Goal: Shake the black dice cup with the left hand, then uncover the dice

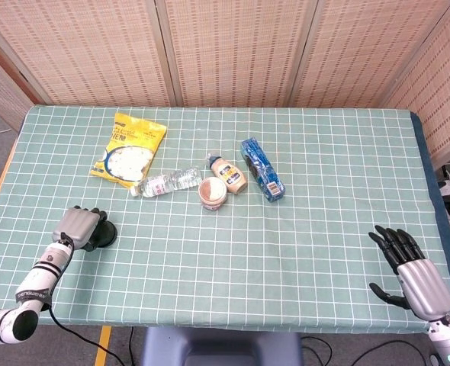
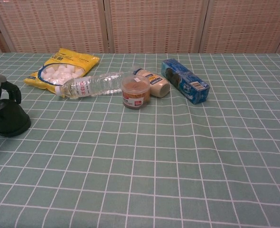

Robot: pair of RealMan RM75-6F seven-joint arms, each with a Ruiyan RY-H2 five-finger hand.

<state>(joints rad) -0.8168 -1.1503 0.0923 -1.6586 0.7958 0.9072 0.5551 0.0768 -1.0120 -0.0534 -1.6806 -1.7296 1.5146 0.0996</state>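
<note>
The black dice cup (image 2: 9,119) stands upside down on the green checked table near its left edge; in the head view the black dice cup (image 1: 104,235) shows beside the hand. My left hand (image 1: 78,227) grips it from above, dark fingers (image 2: 10,89) curled over its top. No dice are visible; the cup covers them. My right hand (image 1: 413,268) lies open near the table's front right corner, fingers spread, holding nothing.
At the table's back middle lie a yellow snack bag (image 1: 129,150), a clear water bottle (image 1: 166,182), a small round jar (image 1: 213,192), a beige sauce bottle (image 1: 228,174) and a blue box (image 1: 261,169). The table's left edge runs close to the cup.
</note>
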